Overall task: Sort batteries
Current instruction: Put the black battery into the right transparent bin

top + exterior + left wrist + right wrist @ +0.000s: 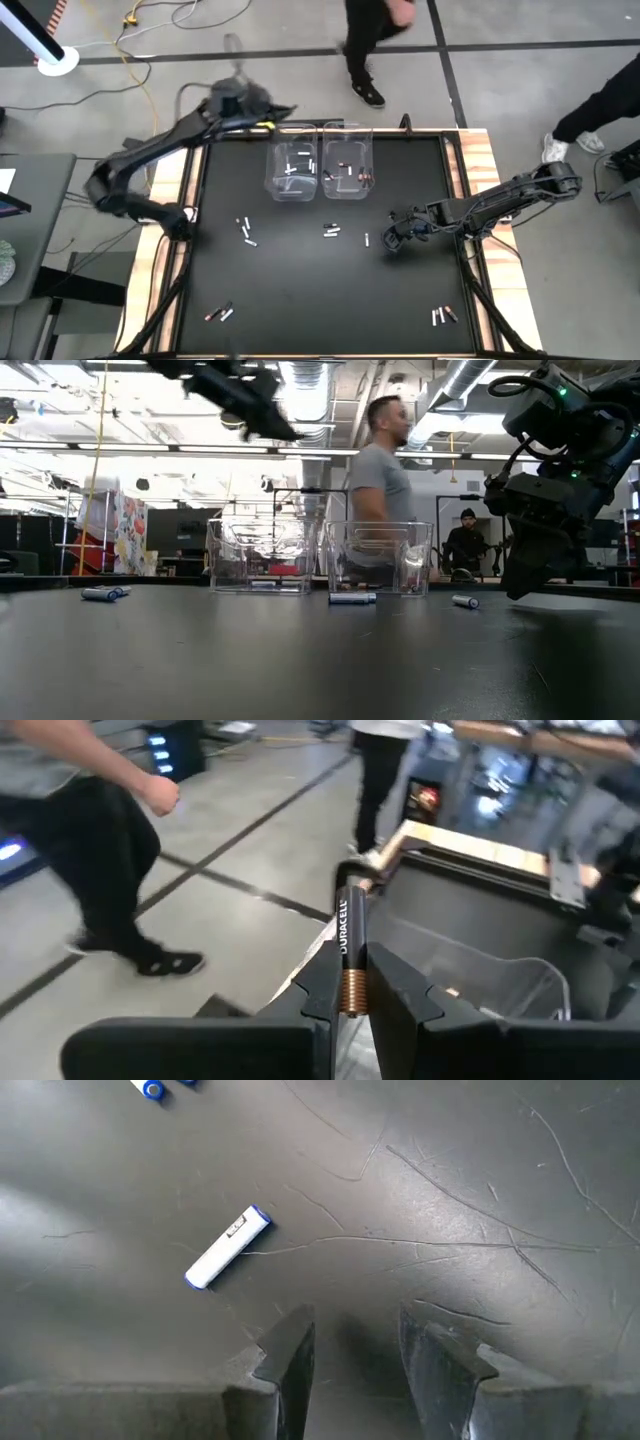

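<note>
Batteries: your right gripper (352,1350) hangs spread just above the black mat, and the white blue-capped cylinder (228,1247) lies just beside it, long axis skewed to the jaws. Left gripper (350,982) pinches a copper-and-black battery (347,952), up beyond the clear bins (292,160).

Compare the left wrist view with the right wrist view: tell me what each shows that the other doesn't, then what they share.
Only the left wrist view: the left gripper shut on a copper-and-black battery, a clear bin beyond it, and people walking on the floor. Only the right wrist view: a white battery with blue ends lying on the black table, with the open right gripper beside it, not touching. Both: that arm's own two dark fingers and at least one battery.
</note>
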Action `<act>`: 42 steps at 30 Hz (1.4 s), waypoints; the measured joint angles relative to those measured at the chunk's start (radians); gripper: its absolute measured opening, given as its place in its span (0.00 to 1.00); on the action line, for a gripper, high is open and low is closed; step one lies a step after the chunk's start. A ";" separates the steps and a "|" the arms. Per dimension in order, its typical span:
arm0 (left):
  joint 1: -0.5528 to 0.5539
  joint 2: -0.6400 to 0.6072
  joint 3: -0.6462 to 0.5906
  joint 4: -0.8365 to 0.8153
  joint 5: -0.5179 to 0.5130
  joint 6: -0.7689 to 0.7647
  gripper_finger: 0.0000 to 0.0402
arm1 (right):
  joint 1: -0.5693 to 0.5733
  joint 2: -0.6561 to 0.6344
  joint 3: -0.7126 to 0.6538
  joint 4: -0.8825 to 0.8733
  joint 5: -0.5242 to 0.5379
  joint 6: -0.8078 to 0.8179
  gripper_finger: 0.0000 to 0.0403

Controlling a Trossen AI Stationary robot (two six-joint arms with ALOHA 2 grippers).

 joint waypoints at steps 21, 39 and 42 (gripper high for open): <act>-0.240 0.985 1.045 -0.669 -0.052 0.144 0.10 | 0.001 0.000 0.000 -0.001 0.000 0.000 0.41; -0.246 1.112 1.095 -0.717 -0.153 0.037 0.11 | 0.009 0.000 0.000 -0.001 0.000 -0.027 0.41; -0.245 1.112 1.095 -0.721 -0.153 0.013 0.13 | 0.009 0.000 0.000 -0.001 0.000 -0.027 0.41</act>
